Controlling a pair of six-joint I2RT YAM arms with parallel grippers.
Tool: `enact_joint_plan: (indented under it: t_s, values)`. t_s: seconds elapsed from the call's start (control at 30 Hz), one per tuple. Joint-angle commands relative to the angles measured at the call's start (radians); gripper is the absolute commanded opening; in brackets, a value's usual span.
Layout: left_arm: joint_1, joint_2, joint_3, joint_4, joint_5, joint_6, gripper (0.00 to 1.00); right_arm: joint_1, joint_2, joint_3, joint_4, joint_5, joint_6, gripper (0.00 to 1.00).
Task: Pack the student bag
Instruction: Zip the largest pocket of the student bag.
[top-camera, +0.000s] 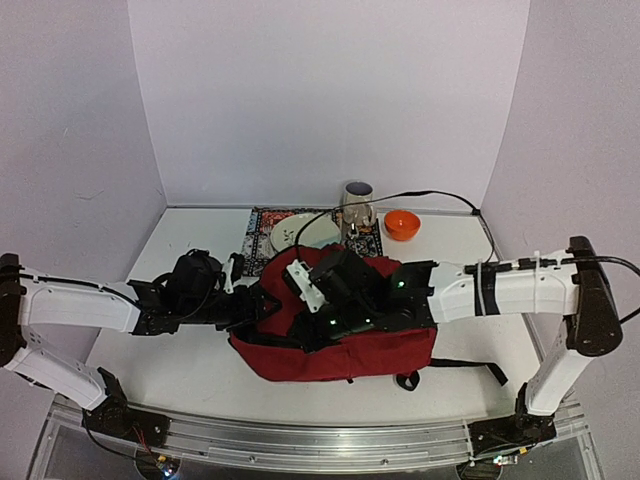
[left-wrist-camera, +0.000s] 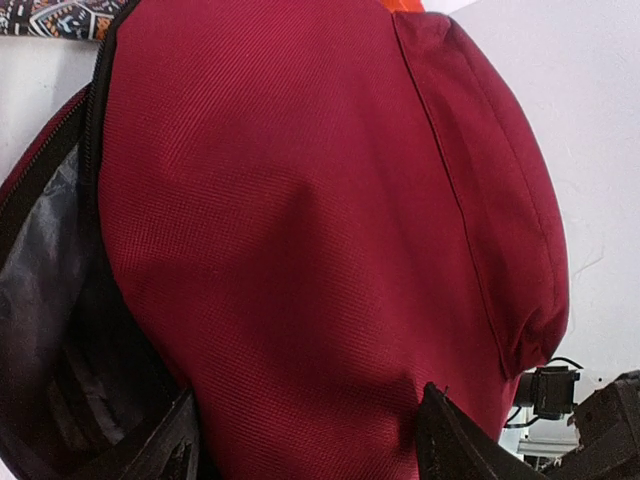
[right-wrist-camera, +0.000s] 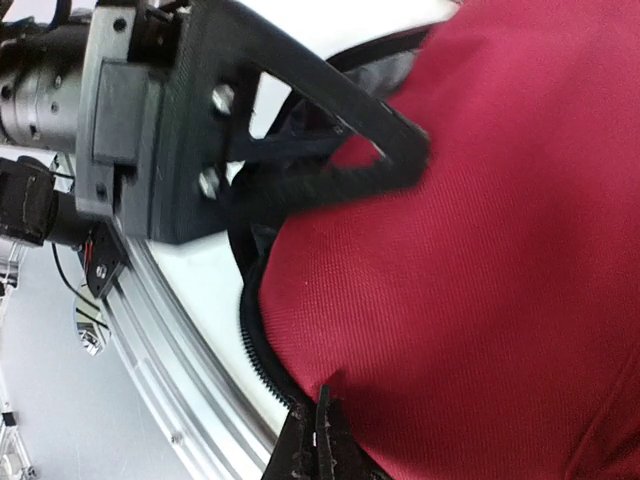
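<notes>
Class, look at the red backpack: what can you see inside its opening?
Only grey lining shows inside the backpack, past its black zipper edge. The red fabric and shadow hide the rest, so any contents cannot be seen.

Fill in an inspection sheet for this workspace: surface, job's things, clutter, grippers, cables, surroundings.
Surface: white table, no spills seen.
Job's things: student bag, dark red, lying mid-table, zip open, grey lining showing.
Clutter: patterned mat at the back carrying a white plate; mug at the mat's far right; orange bowl right of it.
Grippers: left gripper open, fingers straddling the bag's front panel; right gripper shut on the bag's edge by the zip.
Cables: black cable loops across the back.
Surroundings: plain white walls; metal rail at the near edge.
</notes>
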Motion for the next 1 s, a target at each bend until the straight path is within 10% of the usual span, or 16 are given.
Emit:
enact_joint_plan:
  t_s: [0.0, 0.3, 0.57, 0.97]
  values:
    - [-0.001, -0.093, 0.011, -0.046, -0.146, 0.057, 0.77, 0.008, 0.085, 0.173, 0.012, 0.068, -0.061, 0.00]
    - [0.004, -0.265, 0.026, -0.256, -0.362, 0.122, 0.84, 0.007, 0.209, 0.368, -0.032, 0.104, -0.152, 0.09]
    - [0.000, -0.382, -0.029, -0.277, -0.226, 0.151, 0.80, 0.005, 0.151, 0.328, -0.068, 0.125, -0.207, 0.34]
    - [-0.108, -0.332, -0.011, -0.278, -0.089, 0.078, 0.66, -0.013, -0.001, 0.151, -0.131, 0.299, -0.204, 0.44]
